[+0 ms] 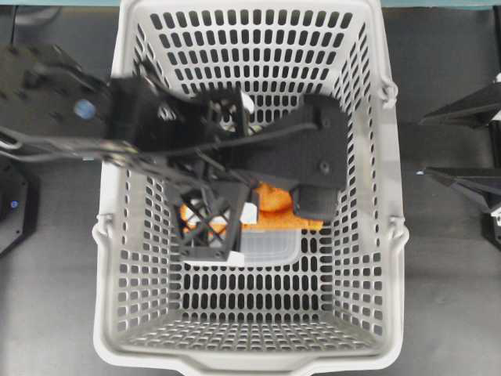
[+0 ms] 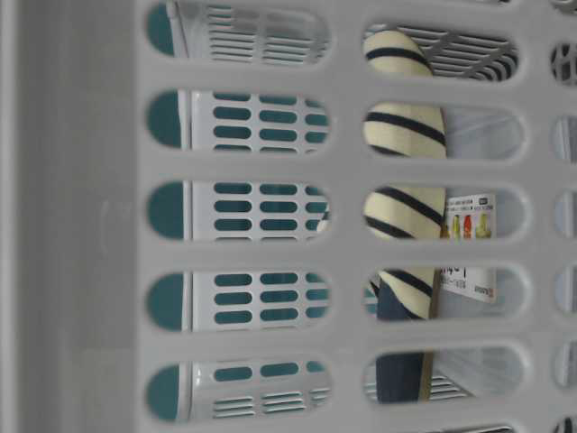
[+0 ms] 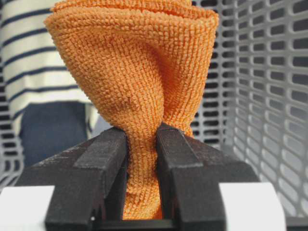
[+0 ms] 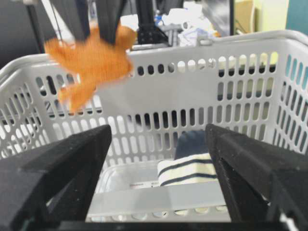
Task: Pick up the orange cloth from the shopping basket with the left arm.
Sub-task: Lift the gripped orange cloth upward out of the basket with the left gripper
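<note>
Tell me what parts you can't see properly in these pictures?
- Cloth: overhead, the left arm covers most of it; blurred in the right wrist view.
- Slipper: table-level, basket bars cut across it; overhead it is hidden.
- Container: label too small to read.
- Right gripper: finger bases cut off by the frame's bottom.

shopping basket (image 2: 90,225) wall fills view | striped slipper (image 2: 403,203) upright behind slots | possibly labelled container (image 2: 469,257)

The black left arm (image 1: 117,117) reaches in from the left edge of the overhead view toward the frame's centre, its lattice-fingered gripper (image 3: 142,144) pinched tight on bright-orange terry cloth (image 3: 134,72). The right gripper (image 4: 159,144), with pointed black fingers, stands spread wide.
</note>
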Action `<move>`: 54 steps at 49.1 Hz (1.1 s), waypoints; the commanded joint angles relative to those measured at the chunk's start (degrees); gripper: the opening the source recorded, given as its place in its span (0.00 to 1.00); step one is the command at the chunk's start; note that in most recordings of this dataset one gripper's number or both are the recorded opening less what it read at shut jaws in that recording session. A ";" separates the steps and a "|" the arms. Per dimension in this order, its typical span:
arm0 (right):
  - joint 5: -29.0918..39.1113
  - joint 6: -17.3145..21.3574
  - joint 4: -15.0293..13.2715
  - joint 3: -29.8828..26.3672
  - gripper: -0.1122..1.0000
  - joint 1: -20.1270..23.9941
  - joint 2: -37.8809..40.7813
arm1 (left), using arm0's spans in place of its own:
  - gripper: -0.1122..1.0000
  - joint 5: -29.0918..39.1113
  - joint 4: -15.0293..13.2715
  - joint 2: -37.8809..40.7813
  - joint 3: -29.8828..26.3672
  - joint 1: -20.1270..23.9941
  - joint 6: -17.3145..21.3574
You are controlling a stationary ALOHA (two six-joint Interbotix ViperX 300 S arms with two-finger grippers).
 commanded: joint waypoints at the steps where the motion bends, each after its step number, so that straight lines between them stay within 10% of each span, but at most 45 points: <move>1: -0.26 0.00 0.18 -0.44 0.78 -0.09 0.09 | 0.23 4.13 0.26 0.00 -5.62 -0.26 -0.09; 24: -0.26 0.09 0.18 -0.44 0.78 -0.09 -0.09 | 0.23 8.09 0.26 0.62 -6.59 -0.09 0.09; 54: -0.26 0.26 0.18 -0.44 0.78 -0.09 -0.44 | 0.23 -0.97 0.26 -8.96 6.86 0.00 2.81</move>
